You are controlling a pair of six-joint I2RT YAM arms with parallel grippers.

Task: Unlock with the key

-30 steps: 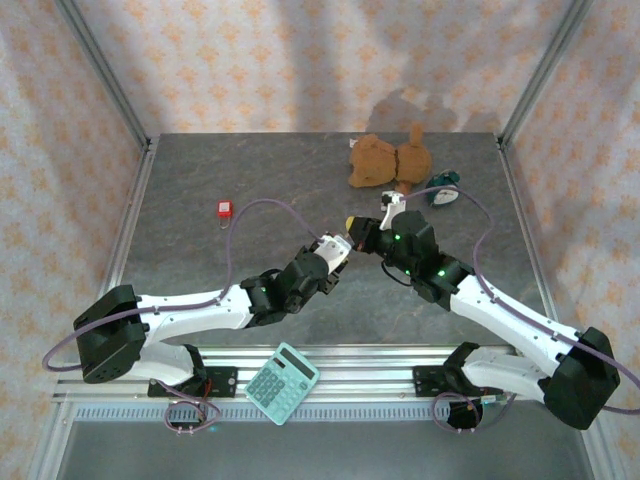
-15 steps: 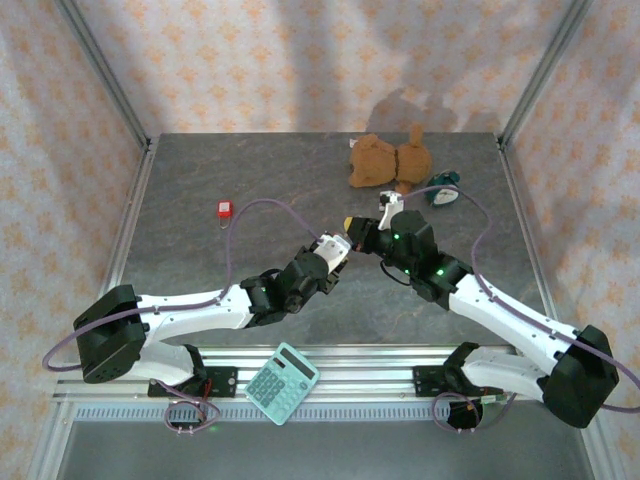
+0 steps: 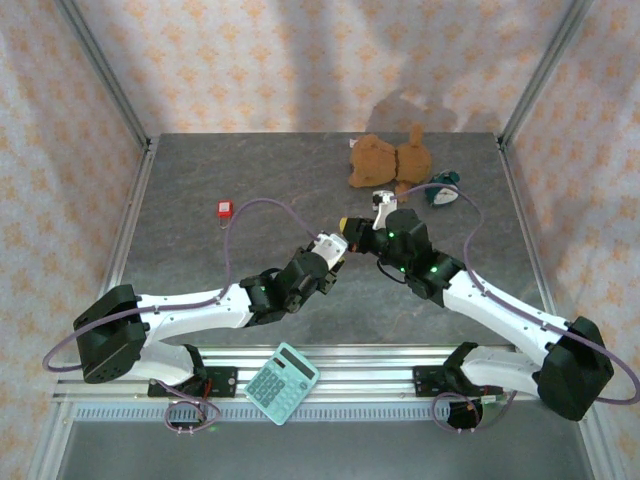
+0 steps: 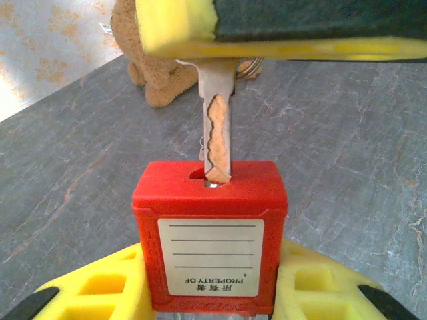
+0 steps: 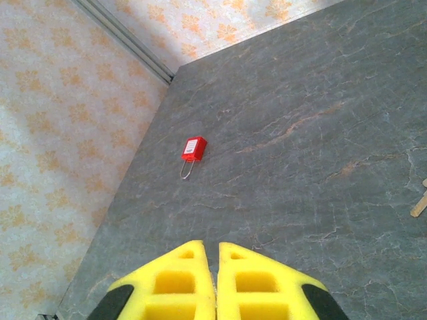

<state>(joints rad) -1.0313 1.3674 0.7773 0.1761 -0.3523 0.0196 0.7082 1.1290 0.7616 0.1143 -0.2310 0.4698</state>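
Observation:
My left gripper [image 4: 210, 283] is shut on a red padlock [image 4: 210, 230] with a white label, its yellow fingers pressing both sides. A silver key [image 4: 217, 130] comes down from above, and its tip sits in the keyhole on the padlock's top face. The key's head is clamped under the yellow and black finger [image 4: 280, 27] of my right gripper. In the top view the left gripper [image 3: 333, 244] and right gripper [image 3: 352, 224] meet tip to tip above the table's middle. In the right wrist view the right gripper [image 5: 217, 280] is shut and the key is hidden between its fingers.
A second red padlock [image 3: 224, 209] lies on the table at the left, seen too in the right wrist view as the small red padlock [image 5: 193, 149]. A brown teddy bear [image 3: 385, 160] and a teal object [image 3: 442, 192] lie at the back right. A teal calculator [image 3: 282, 383] rests on the front rail.
The right gripper has shifted slightly left with the key. The left arm has barely moved.

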